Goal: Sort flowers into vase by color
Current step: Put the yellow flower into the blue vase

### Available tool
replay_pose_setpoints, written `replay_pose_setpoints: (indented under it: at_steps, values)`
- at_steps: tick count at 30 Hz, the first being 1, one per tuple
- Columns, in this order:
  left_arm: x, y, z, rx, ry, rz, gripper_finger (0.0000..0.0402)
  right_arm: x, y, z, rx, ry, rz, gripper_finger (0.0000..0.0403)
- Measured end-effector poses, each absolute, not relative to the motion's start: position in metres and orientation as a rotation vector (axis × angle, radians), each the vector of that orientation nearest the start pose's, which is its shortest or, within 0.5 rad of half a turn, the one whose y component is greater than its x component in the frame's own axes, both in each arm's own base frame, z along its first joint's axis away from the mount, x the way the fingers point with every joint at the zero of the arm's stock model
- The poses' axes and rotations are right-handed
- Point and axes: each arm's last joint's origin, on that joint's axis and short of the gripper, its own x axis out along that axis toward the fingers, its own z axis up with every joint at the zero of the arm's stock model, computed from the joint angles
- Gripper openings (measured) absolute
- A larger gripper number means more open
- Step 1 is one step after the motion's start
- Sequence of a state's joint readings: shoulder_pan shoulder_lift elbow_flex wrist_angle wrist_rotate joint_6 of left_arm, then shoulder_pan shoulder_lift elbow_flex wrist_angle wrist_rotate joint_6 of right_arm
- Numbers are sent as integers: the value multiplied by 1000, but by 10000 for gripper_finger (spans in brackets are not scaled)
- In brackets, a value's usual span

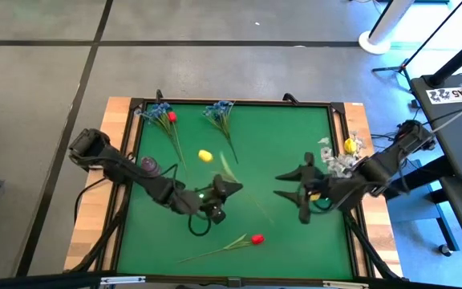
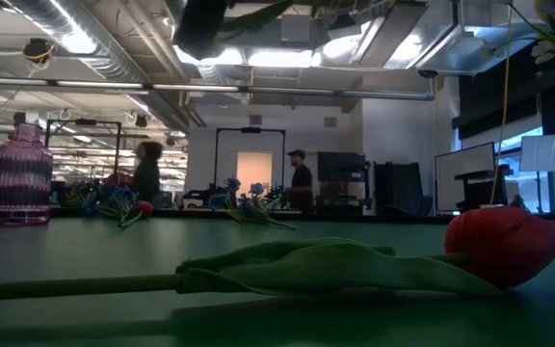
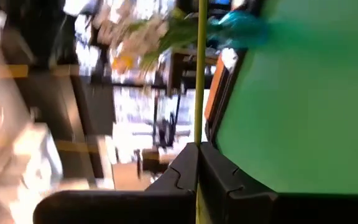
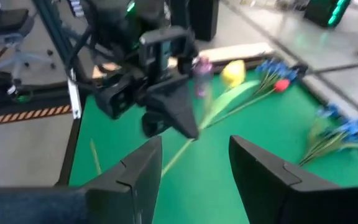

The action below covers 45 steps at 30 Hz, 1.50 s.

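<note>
My left gripper (image 1: pixel 229 188) is over the middle of the green mat, shut on a thin green stalk (image 3: pixel 200 74) with a leaf. The stalk seems to lead to the yellow bud (image 1: pixel 205 156). My right gripper (image 1: pixel 285 186) hangs open just right of it, facing it, and touches nothing. A red tulip (image 1: pixel 257 239) lies on its side near the table's near edge, large in the low view (image 2: pixel 504 246). Two blue sprigs (image 1: pixel 159 112) (image 1: pixel 220 111) lie at the far edge, with a red bud (image 1: pixel 172 117) beside one. A purple vase (image 1: pixel 149 164) stands at the left. My left gripper pinches the green stalk (image 3: pixel 199 134) between its two fingers (image 3: pixel 182 168), partway along its length. The stalk runs on past the fingertips toward the table's right. In the low view the gripper and a leaf (image 2: pixel 258 14) show high above the mat.
White blossoms (image 1: pixel 335 156) with a yellow bud (image 1: pixel 349 146) sit at the table's right edge on the wooden rim. People stand in the room beyond the far edge (image 2: pixel 300 178). Bare mat lies between the grippers and the near right corner.
</note>
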<state>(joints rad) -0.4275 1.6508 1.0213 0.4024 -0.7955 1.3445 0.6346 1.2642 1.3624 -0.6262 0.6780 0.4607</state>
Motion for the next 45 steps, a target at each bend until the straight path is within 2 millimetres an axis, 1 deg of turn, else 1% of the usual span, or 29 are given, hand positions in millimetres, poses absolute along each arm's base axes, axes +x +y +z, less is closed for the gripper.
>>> replay_pose_setpoints:
  at_steps: [2, 5, 8, 10, 13, 16, 22, 24, 27, 29, 35, 39, 45]
  values:
    - [340, -126, 253, 1496, 372, 136, 0, 225, 143, 385, 135, 420, -145, 188]
    - [346, -126, 257, 1527, 257, 88, 0, 238, 153, 372, 182, 455, -164, 188]
    - [352, -131, 259, 1589, 147, 126, 0, 252, 162, 361, 270, 452, -185, 188]
    - [354, -134, 257, 1622, 100, 110, 0, 263, 167, 357, 354, 427, -171, 188]
    - [355, -135, 254, 1653, 78, 86, 0, 273, 173, 354, 429, 403, -149, 188]
    - [355, -142, 250, 1679, 68, 74, 0, 277, 169, 350, 461, 413, -191, 188]
    - [344, -167, 251, 1675, -17, 18, 0, 281, 146, 348, 486, 445, -276, 188]
    - [341, -174, 251, 1679, -31, 1, 0, 285, 139, 347, 523, 487, -248, 188]
    - [338, -180, 251, 1686, -48, -10, 0, 296, 133, 343, 627, 561, -155, 188]
    - [337, -181, 251, 1688, -49, -15, 0, 303, 133, 339, 671, 580, -121, 188]
    - [337, -181, 251, 1685, -51, -23, 0, 317, 141, 337, 729, 531, -31, 188]
    - [336, -183, 250, 1665, -50, -27, 0, 318, 141, 336, 729, 537, -27, 188]
    - [331, -192, 250, 1651, -64, -50, 0, 318, 142, 336, 707, 543, 0, 196]
